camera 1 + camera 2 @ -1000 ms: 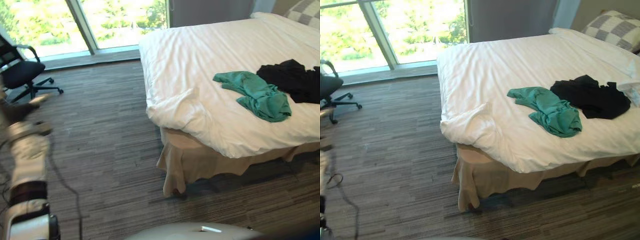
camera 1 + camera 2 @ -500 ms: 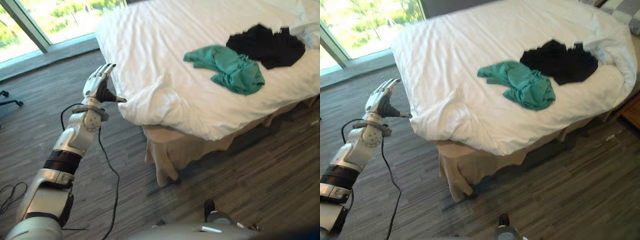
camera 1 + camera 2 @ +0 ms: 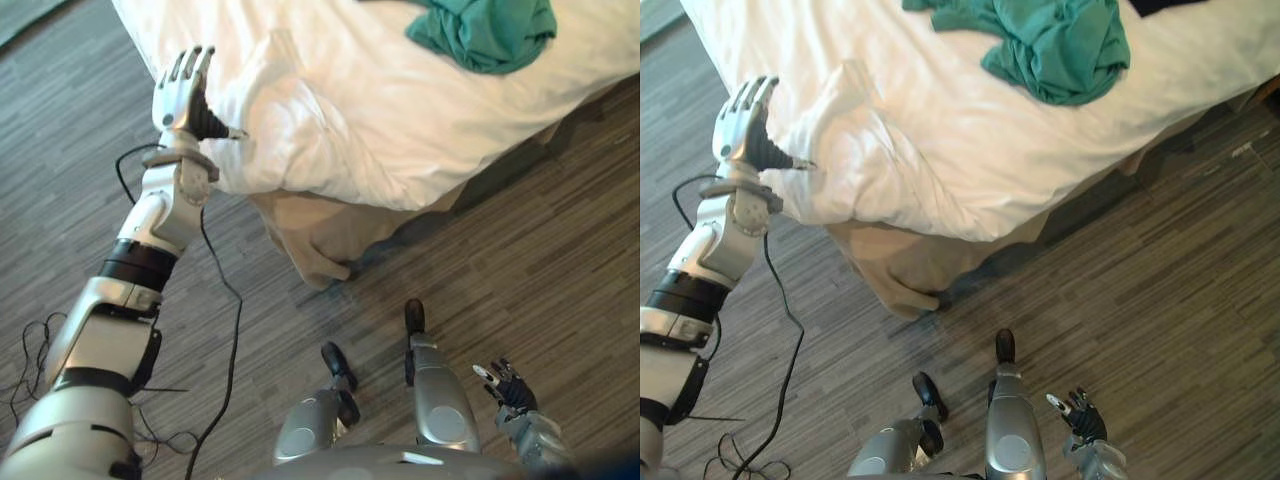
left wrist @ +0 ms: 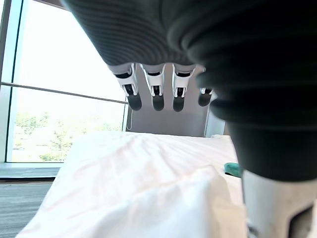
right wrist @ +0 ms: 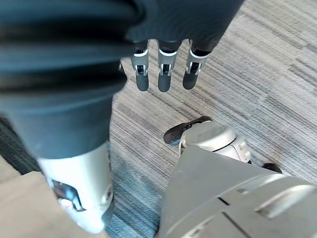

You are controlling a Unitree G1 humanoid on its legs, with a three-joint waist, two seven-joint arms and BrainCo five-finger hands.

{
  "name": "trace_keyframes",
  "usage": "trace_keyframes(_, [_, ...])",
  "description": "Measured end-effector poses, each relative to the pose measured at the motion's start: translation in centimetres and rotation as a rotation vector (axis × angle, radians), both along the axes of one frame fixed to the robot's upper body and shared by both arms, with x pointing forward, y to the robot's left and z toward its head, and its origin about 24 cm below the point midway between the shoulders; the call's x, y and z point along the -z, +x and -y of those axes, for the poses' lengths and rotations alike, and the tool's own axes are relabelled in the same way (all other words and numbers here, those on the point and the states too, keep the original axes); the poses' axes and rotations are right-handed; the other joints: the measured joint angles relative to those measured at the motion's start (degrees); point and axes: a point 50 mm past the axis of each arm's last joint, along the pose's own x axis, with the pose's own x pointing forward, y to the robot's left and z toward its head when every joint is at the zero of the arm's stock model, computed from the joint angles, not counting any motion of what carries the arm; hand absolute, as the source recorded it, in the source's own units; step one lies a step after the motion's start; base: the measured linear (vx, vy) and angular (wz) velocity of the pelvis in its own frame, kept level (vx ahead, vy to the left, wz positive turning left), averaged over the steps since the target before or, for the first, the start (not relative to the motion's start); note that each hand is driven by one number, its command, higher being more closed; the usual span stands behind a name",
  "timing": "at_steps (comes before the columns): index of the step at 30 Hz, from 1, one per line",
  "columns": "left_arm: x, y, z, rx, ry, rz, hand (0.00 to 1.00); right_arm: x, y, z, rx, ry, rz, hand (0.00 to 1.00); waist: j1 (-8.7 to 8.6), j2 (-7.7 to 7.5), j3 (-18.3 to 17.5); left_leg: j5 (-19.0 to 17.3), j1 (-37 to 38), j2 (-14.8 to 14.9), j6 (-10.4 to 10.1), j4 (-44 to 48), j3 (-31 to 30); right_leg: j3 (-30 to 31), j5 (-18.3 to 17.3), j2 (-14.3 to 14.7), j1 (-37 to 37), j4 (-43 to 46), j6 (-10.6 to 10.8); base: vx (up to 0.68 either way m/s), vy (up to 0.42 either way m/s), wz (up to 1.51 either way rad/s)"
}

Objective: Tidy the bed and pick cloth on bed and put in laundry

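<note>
**A:** Left hand (image 3: 183, 95)?
**B:** Upright, fingers straight and spread, holding nothing. Its thumb sits at the rumpled corner of the white duvet (image 3: 330, 110).
**A:** Green cloth (image 3: 1050, 45)?
**B:** Lying on the duvet, well apart from that hand, farther across the bed on its thumb side.
**A:** Right hand (image 3: 1080, 415)?
**B:** Low above the floor (image 3: 560, 230), fingers relaxed, empty.

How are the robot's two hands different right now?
The left hand is raised beside the white duvet at the bed's corner; the right hand hangs low over the floor. The left thumb points at the duvet; the right hand touches nothing. Both are open and empty.
</note>
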Motion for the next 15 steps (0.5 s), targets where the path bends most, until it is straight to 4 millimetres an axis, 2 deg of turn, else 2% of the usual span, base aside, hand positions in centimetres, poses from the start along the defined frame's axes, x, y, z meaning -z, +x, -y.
trace_keyframes(1, [-0.3,0.0,0.1,-0.001,0.000,0.006,0.00,-0.1,0.2,-0.1,-0.002,0.003,0.011,0.00,0.14,-0.02,0.05,0.08,-0.44,-0.04,-0.05,0.00,0.67,0.20,-0.38,-0.07,-1.06,1.13,-0.16,-0.02,-0.025,0.03])
trace_keyframes(2, [-0.8,0.1,0.2,-0.001,-0.001,0.020,1.00,-0.3,0.6,-0.3,-0.013,0.003,0.020,0.00,0.22,-0.16,0.25,0.65,-1.10,-0.32,-0.20,-0.04,0.67,0.21,-0.92,-0.52,-2.36,2.46,-0.31,-0.03,-0.015,0.10])
trace_keyframes(4, [-1.8,0.2,0.2,-0.018,-0.012,0.029,1.00,-0.5,1.5,-0.9,-0.028,0.017,0.041,0.00,0.31,-0.44,0.77,1.96,-2.66,-0.97,-0.08,-0.20,0.70,0.13,-1.43,-1.35,-4.39,3.92,-0.34,-0.03,-0.010,0.19])
trace_keyframes(6, [-1.8,0.5,-0.8,-0.081,-0.048,-0.034,1.00,-1.0,3.2,-1.6,-0.043,0.041,0.076,0.00,0.25,-0.55,1.75,2.80,-4.35,-1.05,-0.04,-0.64,0.72,0.01,-1.45,-1.45,-6.19,4.21,-0.25,-0.03,-0.021,0.13])
trace_keyframes(9, [0.1,1.3,-1.8,-0.153,-0.138,-0.185,1.00,-2.2,5.3,-2.2,-0.045,0.067,0.162,0.00,0.24,-0.58,4.11,3.22,-5.38,-0.53,-0.02,-2.13,0.74,-0.68,-1.07,-1.19,-7.51,3.90,-0.11,-0.03,-0.012,0.08])
trace_keyframes(13, [0.0,1.6,-1.5,-0.137,-0.217,-0.166,1.00,-2.9,6.0,-2.2,-0.011,0.085,0.203,0.00,0.89,-1.08,4.52,3.32,-7.25,-0.17,-0.13,-2.16,0.64,-1.64,-0.31,-1.15,-9.19,3.86,-0.77,0.04,-0.004,0.14])
trace_keyframes(15, [1.3,1.7,-1.0,-0.126,-0.201,-0.210,1.00,-3.2,6.3,-2.4,-0.022,0.074,0.208,0.00,1.45,-1.06,4.50,3.39,-6.69,-0.22,-0.25,-2.07,0.81,-1.55,-0.27,-1.52,-8.58,3.87,-0.80,0.08,0.003,0.00])
